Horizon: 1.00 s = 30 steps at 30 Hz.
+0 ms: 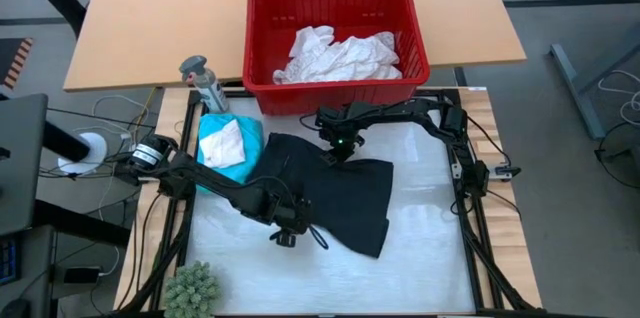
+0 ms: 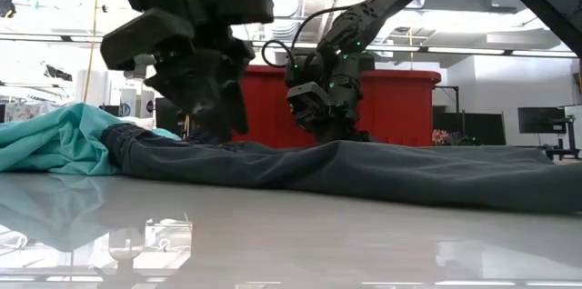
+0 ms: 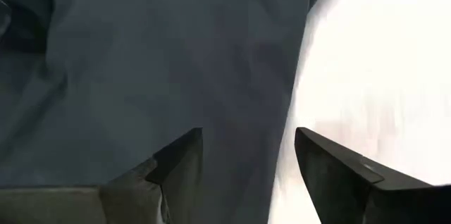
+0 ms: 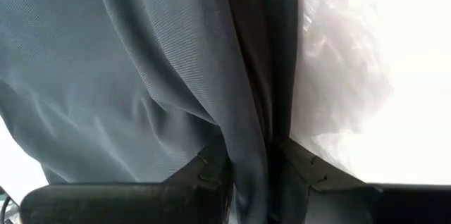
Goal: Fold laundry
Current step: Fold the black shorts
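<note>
Item 1. Green fuzzy plant [image 1: 190,290]: near-left corner of the worktop [image 1: 420,258], well apart from the work. Leave it.

Item 2. Teal garment [image 1: 228,142]: bunched at the left rear of the worktop with a white piece [image 1: 222,144] lying on it, just beside the black one. Keep the fold from dragging over it.

Item 3. Left gripper [image 1: 285,230]: low over the near-left edge of the black garment [image 1: 335,193], jaws apart and nothing between them; the left wrist view shows dark cloth under the gap. Judged to be between grasps. For a clean fold it should close on the hem itself, taking one edge only and not a gathered lump.

Item 4. Black garment, shorts-like: spread flat across the middle of the worktop, a few soft ridges near its left end in the low view. Smooth these before creasing.

Item 5. Right gripper [image 1: 340,150]: at the garment's rear edge, jaws part open around a fold of the dark cloth, as the right wrist view shows. It should hold level with the left so the edge travels square.

Item 6. Red basket [image 1: 262,48]: behind the worktop, holding white garments [image 1: 340,56] not yet folded.
</note>
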### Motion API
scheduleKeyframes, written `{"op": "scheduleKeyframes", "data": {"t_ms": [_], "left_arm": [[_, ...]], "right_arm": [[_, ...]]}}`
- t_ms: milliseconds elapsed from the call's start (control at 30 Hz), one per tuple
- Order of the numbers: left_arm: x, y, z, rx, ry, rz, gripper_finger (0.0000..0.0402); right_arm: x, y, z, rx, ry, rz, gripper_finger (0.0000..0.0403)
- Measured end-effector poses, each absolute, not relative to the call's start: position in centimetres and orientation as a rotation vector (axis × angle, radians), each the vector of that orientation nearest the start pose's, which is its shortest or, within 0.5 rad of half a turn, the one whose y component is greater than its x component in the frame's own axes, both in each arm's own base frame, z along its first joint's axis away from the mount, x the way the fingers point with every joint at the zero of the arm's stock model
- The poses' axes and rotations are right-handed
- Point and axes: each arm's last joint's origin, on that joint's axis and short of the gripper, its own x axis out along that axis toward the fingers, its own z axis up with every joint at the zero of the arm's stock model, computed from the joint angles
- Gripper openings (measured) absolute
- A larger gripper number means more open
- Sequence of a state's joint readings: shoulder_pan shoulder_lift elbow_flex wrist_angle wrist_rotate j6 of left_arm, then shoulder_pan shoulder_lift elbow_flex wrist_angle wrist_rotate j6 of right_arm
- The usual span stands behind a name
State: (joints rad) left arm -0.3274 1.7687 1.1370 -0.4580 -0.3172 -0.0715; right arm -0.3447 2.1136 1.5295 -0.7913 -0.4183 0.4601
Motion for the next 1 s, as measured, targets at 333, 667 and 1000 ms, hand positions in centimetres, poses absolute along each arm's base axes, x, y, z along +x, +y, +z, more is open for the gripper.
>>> {"op": "scheduleKeyframes", "data": {"t_ms": [333, 667, 1000], "left_arm": [[34.0, -10.9, 14.5, 0.400, 1.127, -0.020, 0.0215], [34.0, -9.0, 13.8, 0.314, 1.225, 0.057, 0.0195], [33.7, -7.8, 13.0, 0.221, 1.317, 0.069, 0.0015]], "right_arm": [[39.3, -12.9, 15.3, 0.903, 1.278, -0.231, 0.0104], [39.6, -12.1, 15.3, 0.891, 1.287, -0.216, 0.0104], [38.6, -12.0, 15.6, 0.853, 1.366, -0.187, 0.0104]]}}
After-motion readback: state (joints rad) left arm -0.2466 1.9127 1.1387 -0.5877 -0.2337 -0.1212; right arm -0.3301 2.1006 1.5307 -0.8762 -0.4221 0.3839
